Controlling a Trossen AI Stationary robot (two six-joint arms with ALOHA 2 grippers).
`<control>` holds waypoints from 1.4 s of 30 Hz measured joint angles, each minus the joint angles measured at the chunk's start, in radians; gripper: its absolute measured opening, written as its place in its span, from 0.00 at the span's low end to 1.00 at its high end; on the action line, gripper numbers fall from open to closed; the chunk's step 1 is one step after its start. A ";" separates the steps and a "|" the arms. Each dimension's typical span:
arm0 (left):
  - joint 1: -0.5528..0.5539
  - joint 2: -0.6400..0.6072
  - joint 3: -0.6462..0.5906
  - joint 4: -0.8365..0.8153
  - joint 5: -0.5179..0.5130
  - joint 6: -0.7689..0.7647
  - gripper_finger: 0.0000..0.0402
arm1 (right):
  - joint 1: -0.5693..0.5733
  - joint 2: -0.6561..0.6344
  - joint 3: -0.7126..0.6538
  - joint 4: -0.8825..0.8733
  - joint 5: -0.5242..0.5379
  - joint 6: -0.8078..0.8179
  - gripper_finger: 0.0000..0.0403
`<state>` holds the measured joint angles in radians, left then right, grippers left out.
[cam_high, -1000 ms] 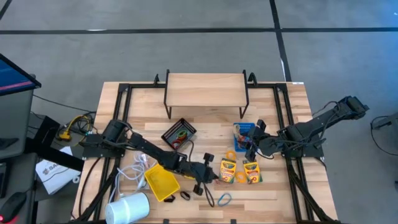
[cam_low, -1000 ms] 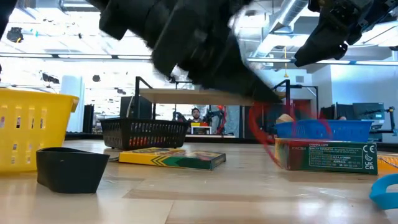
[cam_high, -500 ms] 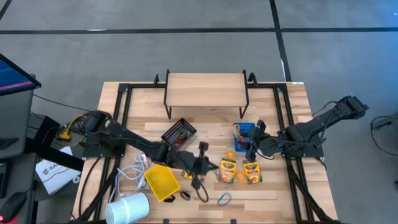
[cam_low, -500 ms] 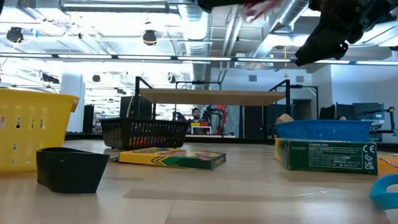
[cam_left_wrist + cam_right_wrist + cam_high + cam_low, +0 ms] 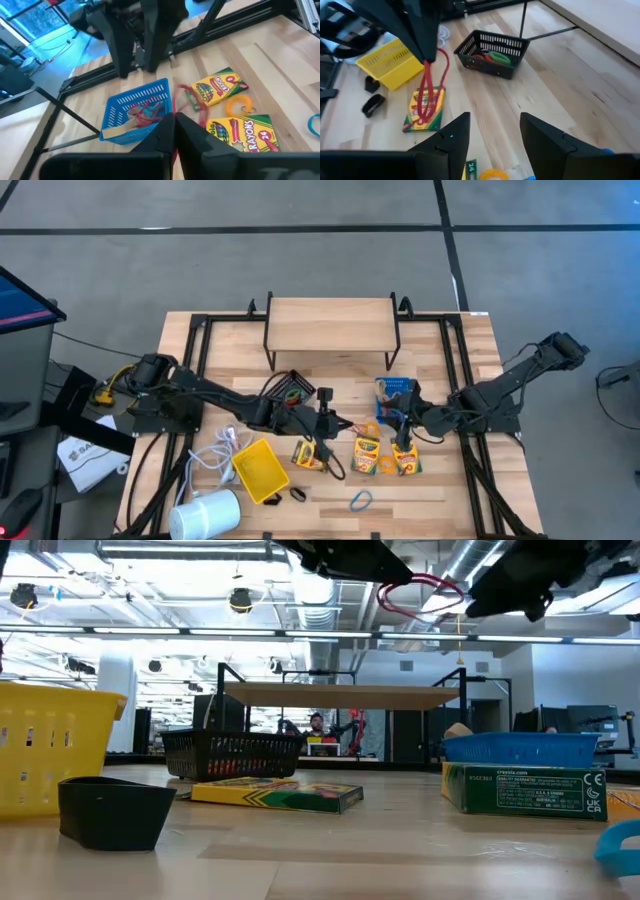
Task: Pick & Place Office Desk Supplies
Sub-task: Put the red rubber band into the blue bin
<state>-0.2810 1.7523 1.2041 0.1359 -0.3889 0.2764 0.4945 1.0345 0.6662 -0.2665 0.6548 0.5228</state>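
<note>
My left gripper [image 5: 335, 426] hovers above the table's middle, shut on a red rubber band [image 5: 426, 95]. My right gripper [image 5: 400, 420] is open and stands over the near edge of the blue bin [image 5: 393, 392], which holds more bands. Three yellow-and-green crayon boxes [image 5: 367, 455] [image 5: 404, 457] [image 5: 307, 452] lie flat on the table. An orange ring [image 5: 371, 429] and a blue ring [image 5: 360, 500] lie loose. The black bin [image 5: 288, 394] holds bands; the yellow bin [image 5: 260, 471] sits near the left front. Dark clips [image 5: 297, 494] lie beside it. My left gripper pinches the red rubber band at its top [image 5: 431, 62] between the two shut fingers, coming from above and slanting toward the table's right. The band is lifted clear and hangs slack below the fingers as a long loop [image 5: 420, 588].
A wooden riser shelf [image 5: 330, 323] stands at the far side. A white coiled cable [image 5: 222, 450] and a white cylinder [image 5: 207, 515] lie at the near left. Black frame rails [image 5: 455, 360] run along both sides. The two grippers are close together.
My left gripper has risen from table height and moved toward the far edge, carrying the red rubber band up clear of the table. The crayon box it covered now shows. My right gripper has shifted slightly toward the near edge.
</note>
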 joint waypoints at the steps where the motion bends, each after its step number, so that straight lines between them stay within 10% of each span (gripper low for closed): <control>1: 0.000 0.000 0.000 0.001 0.000 0.001 0.01 | -0.003 0.016 0.000 0.018 0.000 -0.001 0.42; 11: -0.010 0.000 0.000 -0.024 0.000 0.004 0.01 | -0.055 0.196 0.022 0.195 -0.083 -0.088 0.42; 42: -0.010 0.001 -0.001 -0.104 -0.007 0.004 0.01 | -0.028 0.203 0.038 0.286 -0.239 -0.137 0.42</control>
<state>-0.2905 1.7531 1.2034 0.0317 -0.3962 0.2802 0.4663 1.2371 0.7038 0.0199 0.4160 0.3860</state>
